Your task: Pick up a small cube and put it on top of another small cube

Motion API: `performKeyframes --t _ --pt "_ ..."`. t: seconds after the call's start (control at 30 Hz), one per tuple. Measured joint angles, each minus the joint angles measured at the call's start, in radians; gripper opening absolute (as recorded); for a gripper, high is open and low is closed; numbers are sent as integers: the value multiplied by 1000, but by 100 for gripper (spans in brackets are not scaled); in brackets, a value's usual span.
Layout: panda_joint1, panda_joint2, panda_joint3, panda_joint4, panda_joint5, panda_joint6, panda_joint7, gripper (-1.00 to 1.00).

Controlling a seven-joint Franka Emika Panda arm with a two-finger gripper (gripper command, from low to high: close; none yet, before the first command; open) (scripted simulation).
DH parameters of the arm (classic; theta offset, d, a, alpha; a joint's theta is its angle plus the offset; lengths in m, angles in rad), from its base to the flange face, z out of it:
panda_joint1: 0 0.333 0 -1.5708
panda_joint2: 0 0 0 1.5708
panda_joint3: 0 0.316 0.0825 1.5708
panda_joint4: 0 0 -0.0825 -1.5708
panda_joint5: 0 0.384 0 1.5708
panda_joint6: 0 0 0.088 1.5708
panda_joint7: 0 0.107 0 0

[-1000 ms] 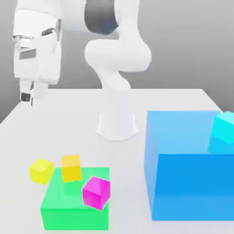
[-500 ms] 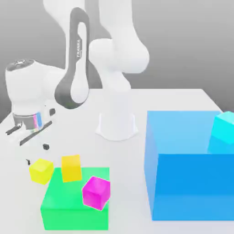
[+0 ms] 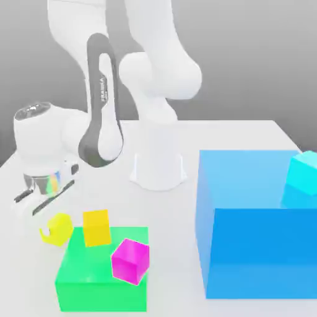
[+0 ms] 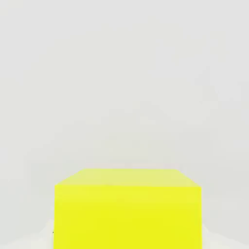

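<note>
- The white robot arm [image 3: 105,117] bends low over the white table [image 3: 235,133], its gripper [image 3: 54,226] lowered onto the small bright yellow cube [image 3: 59,229] at the exterior view's left.
- The jaws are closed on the yellow cube, which sits at table level just beside the left edge of the green block [image 3: 102,272].
- The hand view shows the same yellow cube [image 4: 127,209] close up against the pale table surface.
- An orange-yellow cube [image 3: 97,227] rests on the far edge of the green block, near the yellow cube but apart from it.
- A magenta cube [image 3: 129,260] sits tilted on the green block's near side.
- A large blue block [image 3: 257,223] stands at the exterior view's right, with a cyan cube [image 3: 302,176] on top of it.
</note>
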Motion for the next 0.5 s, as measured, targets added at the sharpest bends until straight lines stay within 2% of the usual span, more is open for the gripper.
performKeyframes --t 0.13,0.4,0.5 --pt "31 -143 26 2 -11 -143 25 -100" --pt "181 -415 148 70 35 -482 73 -100" --pt "199 -389 172 62 35 -450 86 -100"
